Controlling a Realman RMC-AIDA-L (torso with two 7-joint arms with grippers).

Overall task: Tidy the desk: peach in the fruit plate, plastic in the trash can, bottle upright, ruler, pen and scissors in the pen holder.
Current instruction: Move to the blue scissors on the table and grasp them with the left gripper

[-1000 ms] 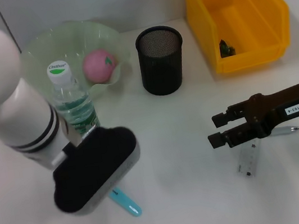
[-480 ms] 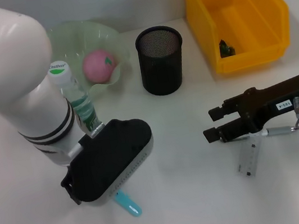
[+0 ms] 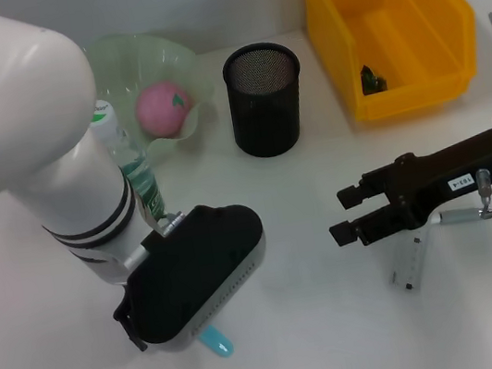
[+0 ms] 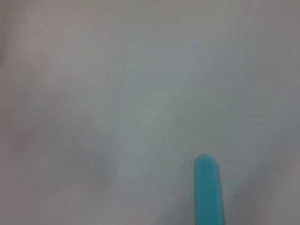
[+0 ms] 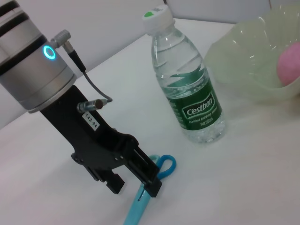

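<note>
At lower left, the left tool (image 5: 136, 180) has dropped onto the scissors (image 3: 216, 341), spread but not yet gripping. At mid right, the right tool (image 3: 340, 217) has slid left above the ruler (image 3: 407, 262), unclenched and empty. Beyond stands the bottle (image 5: 187, 79), then the pen holder (image 3: 264, 99).

Scissors (image 3: 216, 341) mostly hidden – left arm (image 3: 67, 175) covers them

Left tool (image 5: 136, 183) lowered, pointing down, jaws open; right tool (image 3: 343, 215) level, open.
</note>
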